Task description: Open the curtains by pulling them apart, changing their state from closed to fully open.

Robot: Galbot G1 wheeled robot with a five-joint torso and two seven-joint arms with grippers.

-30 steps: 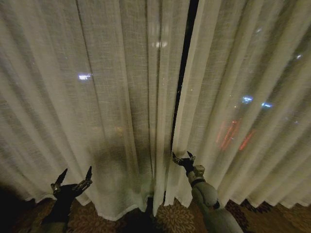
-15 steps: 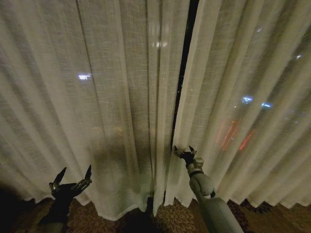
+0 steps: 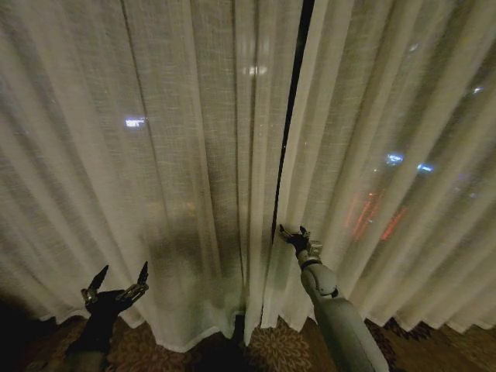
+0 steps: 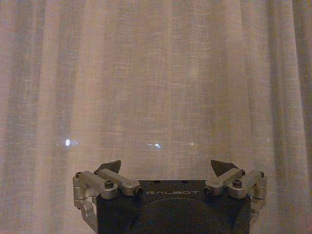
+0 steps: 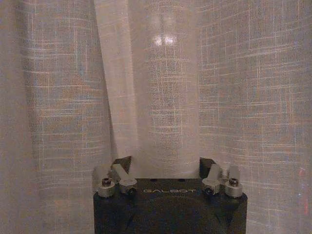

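Right hand spread at the inner edge of the right curtain beside a narrow dark gap, left hand spread low before the left curtain.

- Looks like a hotel room or a furnished living room, seen at a tall window at night.
- Sheer off-white curtains hanging in pleats down to the floor, across the whole frame of the head view.
- Narrow dark gap between the two panels, upper centre, black beyond.
- Small white, blue and red lights glowing through the fabric at centre right and upper left, like lit buildings or signs outside.
- Dark patterned carpet with pale floral motifs along the bottom edge.
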